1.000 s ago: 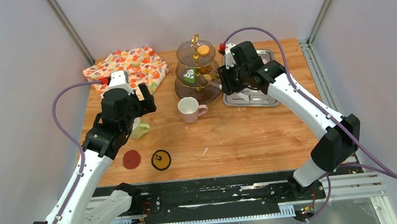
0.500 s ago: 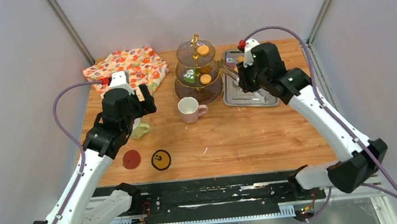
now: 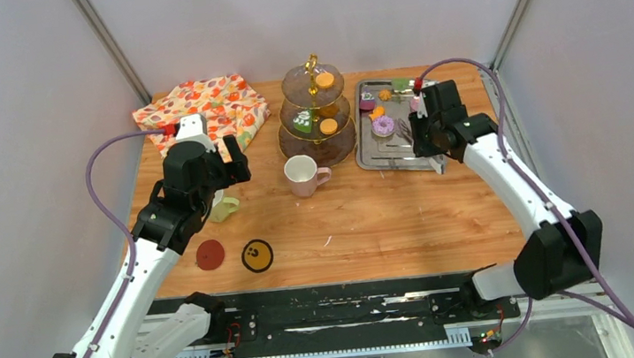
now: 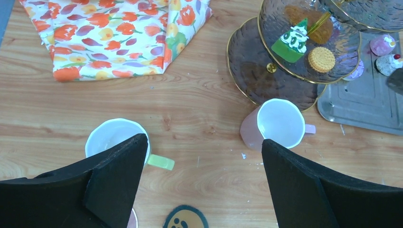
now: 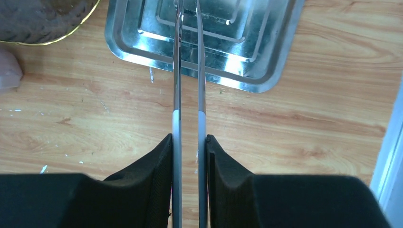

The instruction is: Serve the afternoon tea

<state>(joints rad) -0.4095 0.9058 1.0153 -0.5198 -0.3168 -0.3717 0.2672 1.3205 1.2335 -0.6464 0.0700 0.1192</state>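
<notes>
Your right fingers (image 5: 157, 166) clamp the tongs (image 5: 188, 71), blades nearly together over the tray (image 5: 256, 47), seemingly empty. Left fingers (image 4: 119, 166) gape, empty, above the yellow-green mug (image 4: 114, 137). The purple doughnut (image 3: 383, 125) lies on the tray; an off-centre squeeze could flick it onto the desk (image 3: 371, 218).

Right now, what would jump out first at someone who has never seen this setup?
The brown-glass three-tier stand with a gold handle, at the back middle of the table, carries orange biscuits and a green cake. To its left lies a bright flowered cloth. On the right, the right gripper clamps metal tongs over a steel tray with a purple doughnut.
</notes>
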